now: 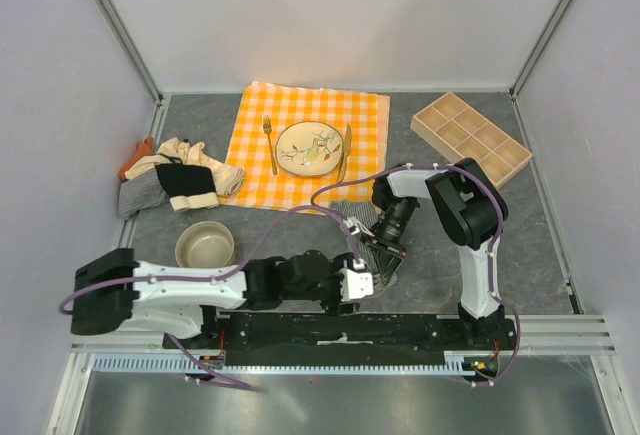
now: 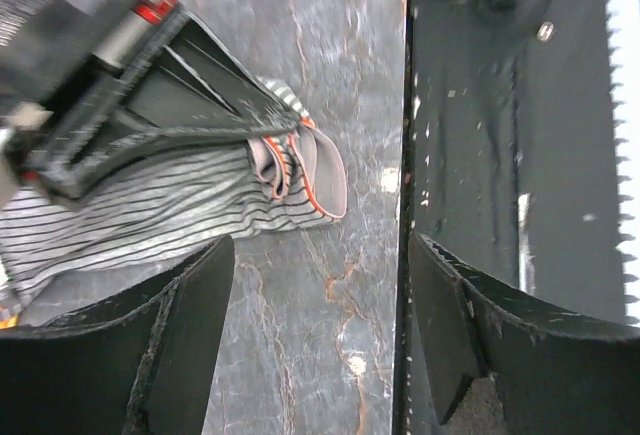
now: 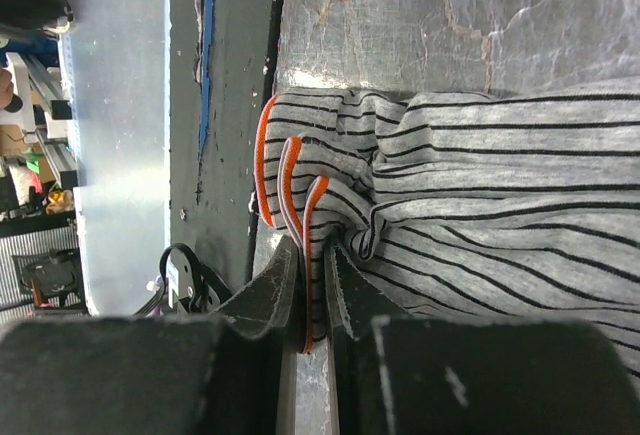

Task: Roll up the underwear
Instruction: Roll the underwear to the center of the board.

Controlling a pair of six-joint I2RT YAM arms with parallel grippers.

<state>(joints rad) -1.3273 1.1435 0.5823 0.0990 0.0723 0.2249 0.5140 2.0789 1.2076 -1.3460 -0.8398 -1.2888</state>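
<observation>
Far left of the table point(image 1: 560, 245): a loose heap of underwear. It holds one orange piece point(image 1: 135, 160), one black piece point(image 1: 181, 181) with a cream band and one grey striped piece point(image 1: 140, 198). The cream pieces point(image 1: 195, 155) look like two, but they overlap too much for a sure count.

Just in front of the heap: one bowl point(image 1: 181, 246). Right of the heap lies one checked tablecloth point(image 1: 255, 120) with one plate point(image 1: 284, 150), one fork point(image 1: 268, 141) and one knife point(image 1: 345, 151).

Centre, near edge: the left gripper point(image 2: 322, 245) is spread wide and has nothing in it. It hovers just beside the striped garment point(image 2: 150, 210) without touching it.

The striped garment lies flat on the table between the two arms, bunched at its near end. The orange-edged hem is folded into three ridges there.

The right gripper point(image 3: 312, 250) is closed almost fully, pinching one orange-trimmed fold of that hem.

Far right, back: one wooden compartment tray point(image 1: 470, 140).

Handling, as a judgement:
- The cloth is thin, light knit that is wholly limp and has no stiffness to push against.
- It should slide easily on the smooth stone-look surface, so a roll will slacken unless the free end is pinned.
- Best holds are the trimmed hem or waistband, where the layers are thickest and a pinch keeps several folds together.
- There is no breakage risk; the main hazard is snagging a single layer and unrolling the rest.
</observation>
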